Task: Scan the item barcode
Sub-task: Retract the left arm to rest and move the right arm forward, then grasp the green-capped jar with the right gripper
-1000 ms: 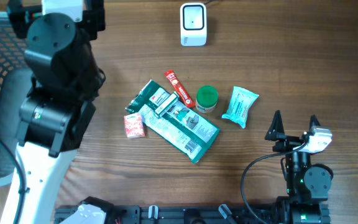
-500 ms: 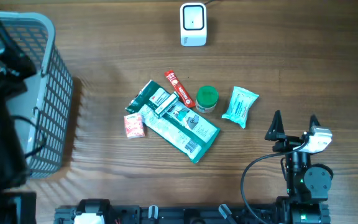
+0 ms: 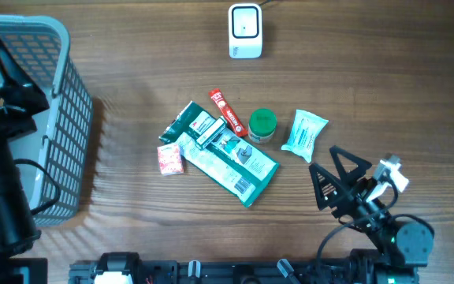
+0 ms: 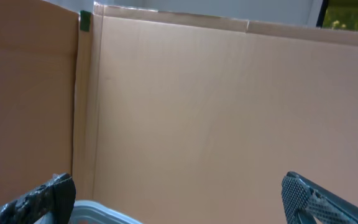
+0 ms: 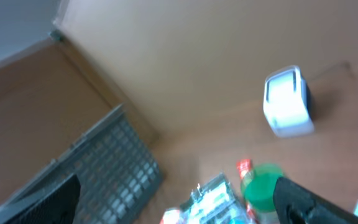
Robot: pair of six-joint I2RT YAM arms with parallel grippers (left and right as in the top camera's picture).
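**A:** How far along is the scan?

**B:** Right at the start, I'd judge. Everything lies flat on the counter (image 3: 385, 71) and nothing is lifted. The grey basket (image 3: 57, 110) fills the left edge of the overhead view, with the left arm dark across it.

**A:** And the end effectors?

**B:** Both are empty. The left end effector (image 4: 179, 202) has its fingers spread to the lower corners of its wrist view, with only brown board between them. The right end effector (image 3: 322, 158) is in the lower right of the overhead frame. Its jaws are wide and aimed up-left at the goods, near them but touching none.

**A:** Where are the goods?

**B:** In a cluster at mid-frame.
- **Green packet:** the green packet (image 3: 235, 162) is the biggest and lies slantwise.
- **Scanner:** the white scanner (image 3: 244, 31) stands at top centre, well apart from the cluster.
- **Teal pouch:** the teal pouch (image 3: 304, 134) lies right of the pile.
- **Green-lidded tub:** the green-lidded tub (image 3: 262, 125) sits between the pouch and the packet.
- **Red stick:** the red stick (image 3: 227, 112) lies just left of the tub.
- **Small red box:** the small red box (image 3: 169, 159) is against the packet's left end.

I can't tell which one is meant, and the barcodes are too small to make out.

**A:** So what's left?

**B:** All of it, as I see it: grasp one item, carry it up-frame, and turn its barcode to the scanner's face.
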